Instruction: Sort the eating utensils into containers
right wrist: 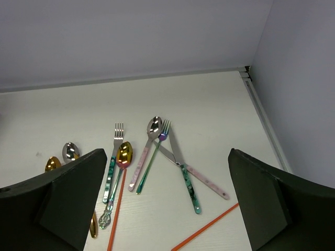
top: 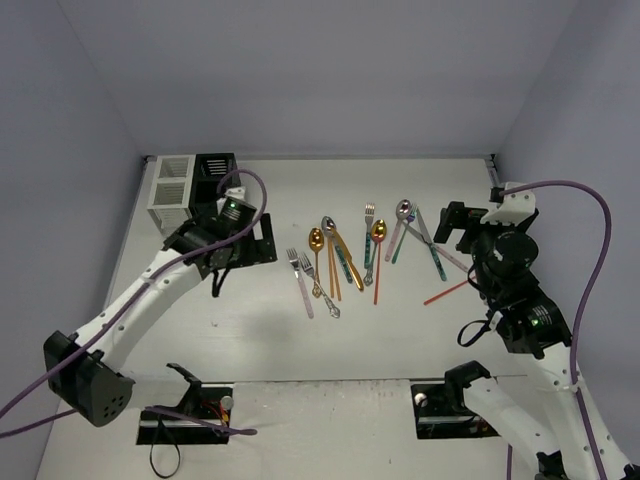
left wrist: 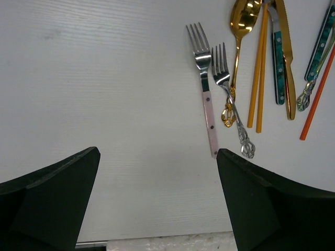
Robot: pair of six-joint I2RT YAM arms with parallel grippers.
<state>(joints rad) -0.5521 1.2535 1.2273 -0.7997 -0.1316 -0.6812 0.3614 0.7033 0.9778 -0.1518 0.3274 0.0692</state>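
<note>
Table [top: 250, 340] had pretty much the whole job lying on it, so I'd call this the very start of the sort, or close to it. Over in the far left corner the white caddy [top: 170, 192] and the black caddy [top: 213, 172] stood side by side. From overhead I couldn't make out any handle poking out of either one, though the left arm covered part of the black one, so I can't swear they were empty. The left gripper [left wrist: 157, 157] hung over bare tabletop between the caddies and the pile, fingers wide apart with nothing between them. The right gripper [right wrist: 167, 154] was the same deal on the other side, spread wide and holding nothing, looking down at the right end of the pile. The utensils [top: 370, 255] were in one loose scatter mid-table, well apart from the caddies, with a bunch of them crossing or overlapping. Closest to the left gripper were a pink-handled fork [left wrist: 209, 104] and a silver fork [left wrist: 232, 102] lying just beside each other. The silver one's handle crossed the handle end of a gold spoon [left wrist: 242, 36], and next to that was a pair of orange chopsticks [left wrist: 259, 68]. Off on the right edge a red chopstick [top: 447, 292] lay by itself at an angle. So by my count: zero visibly sorted, everything left to do, and the pink-handled fork looked like the easy first grab since it wasn't really tangled with anything.
</note>
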